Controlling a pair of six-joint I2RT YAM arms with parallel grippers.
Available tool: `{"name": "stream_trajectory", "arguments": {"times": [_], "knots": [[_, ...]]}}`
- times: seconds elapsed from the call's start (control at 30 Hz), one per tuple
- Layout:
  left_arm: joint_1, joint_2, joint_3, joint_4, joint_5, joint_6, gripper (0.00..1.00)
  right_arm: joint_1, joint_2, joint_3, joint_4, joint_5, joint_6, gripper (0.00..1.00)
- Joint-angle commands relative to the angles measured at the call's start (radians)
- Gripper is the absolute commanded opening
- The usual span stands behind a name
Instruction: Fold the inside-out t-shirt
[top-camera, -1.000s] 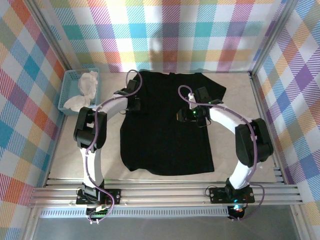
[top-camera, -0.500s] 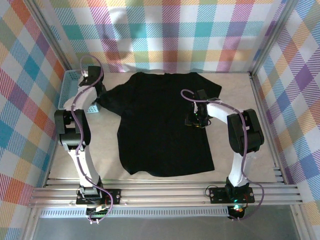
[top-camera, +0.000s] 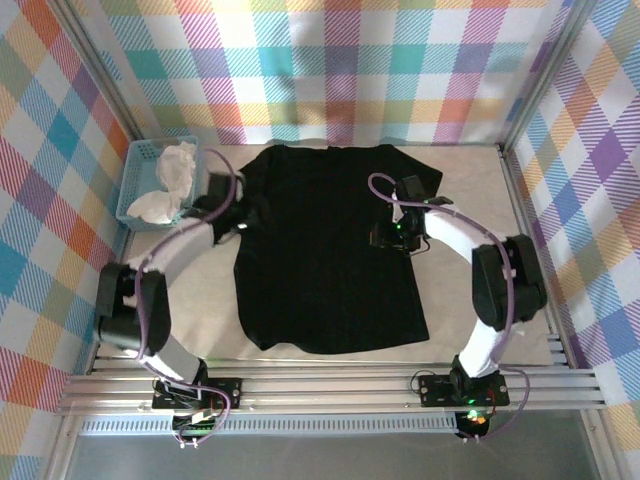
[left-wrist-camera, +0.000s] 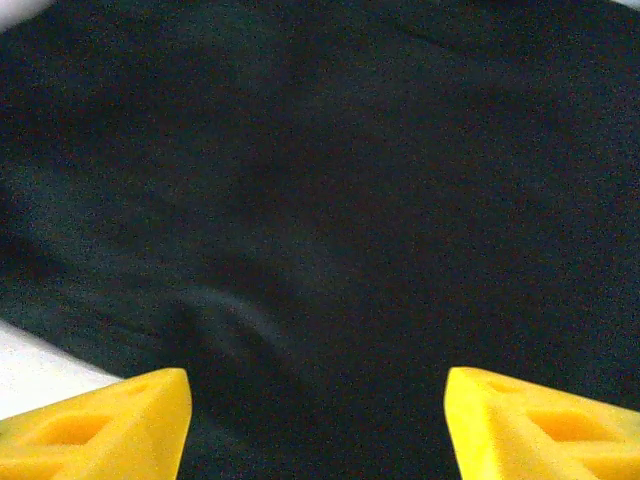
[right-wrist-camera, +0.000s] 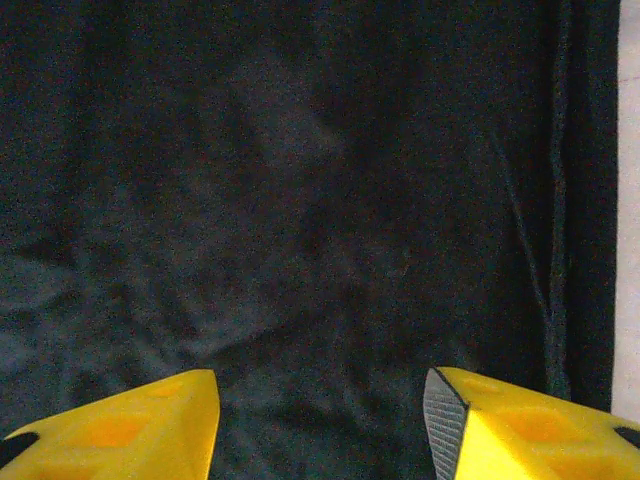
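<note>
Hovering wide and empty, left fingers (left-wrist-camera: 100, 430) and right fingers (right-wrist-camera: 530, 425) overhang the t-shirt (top-camera: 330, 260) near opposite edges.

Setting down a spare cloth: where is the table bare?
Bare table: the far right corner beyond the t-shirt sleeve, and the narrow strip between hem and rail. The left arm and right arm overhang the sides; the basket holds a cloth.

basket (top-camera: 127, 187): light-blue plastic, table's 10 o'clock | white cloth (top-camera: 172, 180): crumpled, inside basket | table (top-camera: 480, 175): beige top | plaid wall panels (top-camera: 350, 70): 9, 12, 3 o'clock | aluminium rails (top-camera: 330, 392): 6 o'clock
</note>
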Motion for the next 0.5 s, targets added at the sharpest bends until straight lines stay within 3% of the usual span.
{"name": "stream_trajectory", "arguments": {"times": [0.0, 0.07, 0.17, 0.47], "knots": [[-0.142, -0.117, -0.142, 0.153, 0.147, 0.032, 0.71, 0.001, -0.074, -0.08, 0.045, -0.126, -0.014, 0.6], [-0.217, -0.13, -0.189, 0.162, 0.108, 0.034, 0.77, 0.001, -0.061, -0.103, 0.071, -0.189, 0.003, 0.6], [-0.236, -0.06, -0.181, 0.135, 0.104, -0.002, 0.77, 0.004, 0.016, -0.079, 0.092, -0.237, 0.034, 0.57], [-0.236, 0.169, -0.037, 0.083, 0.154, 0.024, 0.77, -0.019, 0.219, 0.076, 0.08, -0.134, 0.045, 0.52]]}}
